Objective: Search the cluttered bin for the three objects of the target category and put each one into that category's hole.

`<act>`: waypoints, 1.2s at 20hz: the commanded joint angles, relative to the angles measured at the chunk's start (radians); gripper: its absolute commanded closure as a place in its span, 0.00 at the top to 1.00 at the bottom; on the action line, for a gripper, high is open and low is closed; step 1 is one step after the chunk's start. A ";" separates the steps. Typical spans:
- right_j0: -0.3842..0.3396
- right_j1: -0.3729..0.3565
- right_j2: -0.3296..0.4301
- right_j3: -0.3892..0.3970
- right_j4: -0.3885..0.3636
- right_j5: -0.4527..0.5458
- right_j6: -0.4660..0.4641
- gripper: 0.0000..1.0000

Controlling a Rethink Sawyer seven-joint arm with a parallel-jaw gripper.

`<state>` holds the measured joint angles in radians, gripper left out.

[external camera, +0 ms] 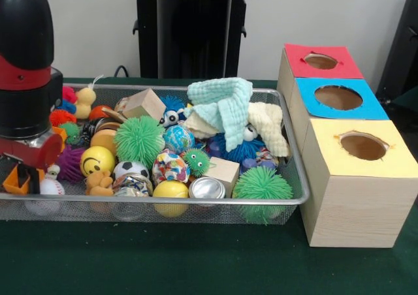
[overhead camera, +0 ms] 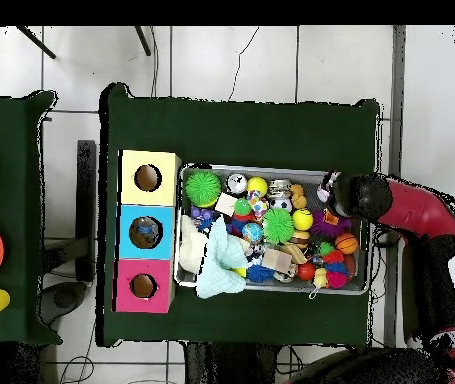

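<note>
The gripper [external camera: 19, 177] (grip state cannot be told) is seen at the bin's [external camera: 196, 203] nine-o'clock end, front view.

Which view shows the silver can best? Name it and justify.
The front view: the silver can lies against the wire bin's near wall, its round end facing the camera. In the overhead view it is only a small glint among the toys.

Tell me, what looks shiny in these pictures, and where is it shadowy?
Front view: the silver can gleams with reflected light on its lid, and the yellow box is shadowed inside its hole. Overhead view: the pale floor glares brightest, while the green table cloth looks dull, without glare.
</note>
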<state>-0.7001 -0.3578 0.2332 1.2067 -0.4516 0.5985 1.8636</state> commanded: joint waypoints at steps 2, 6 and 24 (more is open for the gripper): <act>0.111 0.094 0.052 0.093 -0.035 0.001 -0.037 0.00; 0.135 0.079 0.049 0.141 -0.004 -0.017 0.014 0.00; 0.143 0.133 -0.007 0.167 0.003 -0.140 0.084 1.00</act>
<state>-0.5587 -0.3277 0.2018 1.2551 -0.4398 0.5510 1.8636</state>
